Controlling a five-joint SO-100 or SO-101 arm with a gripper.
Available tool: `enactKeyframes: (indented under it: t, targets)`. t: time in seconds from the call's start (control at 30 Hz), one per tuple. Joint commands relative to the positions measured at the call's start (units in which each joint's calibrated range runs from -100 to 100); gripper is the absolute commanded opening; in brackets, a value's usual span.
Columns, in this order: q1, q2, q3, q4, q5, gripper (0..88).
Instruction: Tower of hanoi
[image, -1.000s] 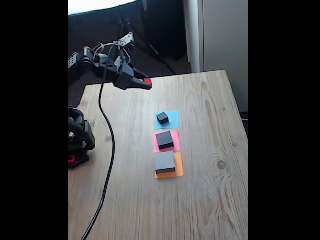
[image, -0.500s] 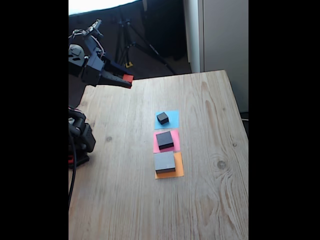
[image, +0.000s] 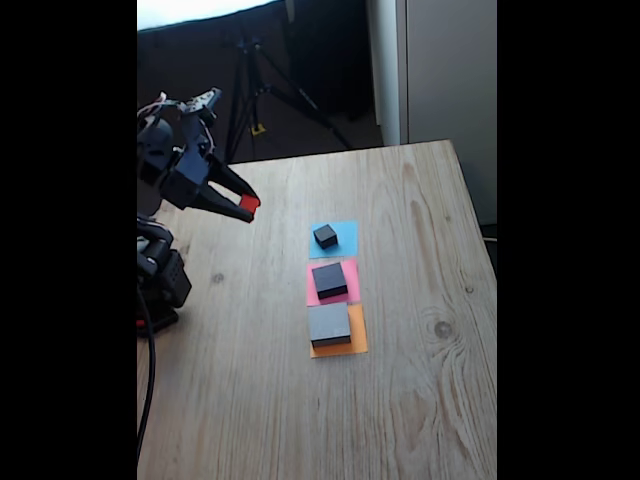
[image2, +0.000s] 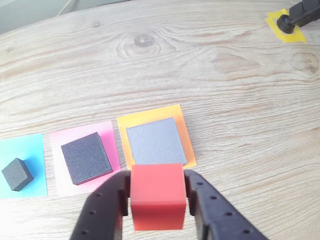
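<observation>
wooden table (image: 400, 400); red cube (image2: 157, 195) clamped between hand (image2: 157, 207) fingers.

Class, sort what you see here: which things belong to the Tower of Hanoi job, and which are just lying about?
Belong to the job:
red cube, held in the gripper
small black cube
medium black block
grey block
blue square, pink square, orange square under the blocks

Just lying about:
yellow marker
table

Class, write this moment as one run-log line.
gripper: shut on tiny red cube, held above wooden table | small black cube: blue paper square | medium black block: pink | large grey block: orange
</observation>
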Motion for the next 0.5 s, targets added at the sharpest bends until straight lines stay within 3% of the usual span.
enactKeyframes:
  t: [0.0,0.23,0.47]
  targets:
    - [2.4,-2.2,17.1,-15.8,2.1,3.2]
    - [4.6,0.8,43.1,-50.9,2.1,3.2]
    - [3.6,10.4,56.1,-78.8,2.1,3.2]
